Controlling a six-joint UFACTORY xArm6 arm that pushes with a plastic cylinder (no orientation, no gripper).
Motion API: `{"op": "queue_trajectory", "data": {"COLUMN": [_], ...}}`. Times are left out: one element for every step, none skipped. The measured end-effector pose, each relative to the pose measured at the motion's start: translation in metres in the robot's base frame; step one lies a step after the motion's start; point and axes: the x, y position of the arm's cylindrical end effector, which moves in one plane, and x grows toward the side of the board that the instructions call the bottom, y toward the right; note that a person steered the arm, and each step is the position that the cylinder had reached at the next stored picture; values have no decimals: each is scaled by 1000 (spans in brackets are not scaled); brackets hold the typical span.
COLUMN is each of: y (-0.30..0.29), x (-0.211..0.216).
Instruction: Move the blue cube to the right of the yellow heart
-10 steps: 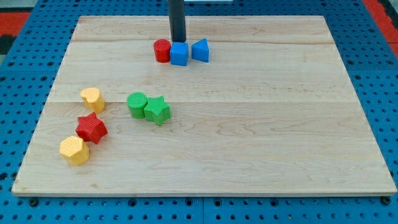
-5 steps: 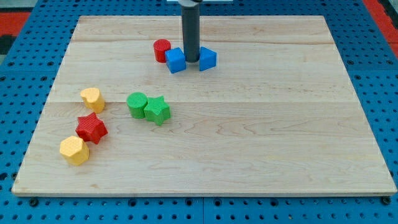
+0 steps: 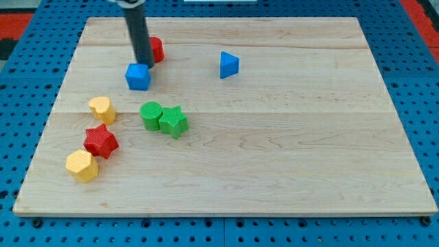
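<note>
My tip (image 3: pixel 145 64) stands in the upper left of the frame, a bare rod with nothing clamped, touching the top edge of the blue cube (image 3: pixel 138 77). A red cylinder (image 3: pixel 156 49) sits just behind the rod, partly hidden by it. The cube lies above and to the right of the yellow heart (image 3: pixel 101 109), near it but apart. Right of the heart a green cylinder (image 3: pixel 151 115) touches a green star (image 3: pixel 173 121). A blue triangular block (image 3: pixel 228 64) rests alone, upper centre. Lower left sit a red star (image 3: pixel 101 141) and a yellow hexagon (image 3: pixel 82 166) on the wooden board (image 3: pixel 288 144).
</note>
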Motion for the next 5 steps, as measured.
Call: {"op": "queue_trajectory", "data": {"y": [17,18,18,-8,-10], "x": [19,54,29,16,44]}}
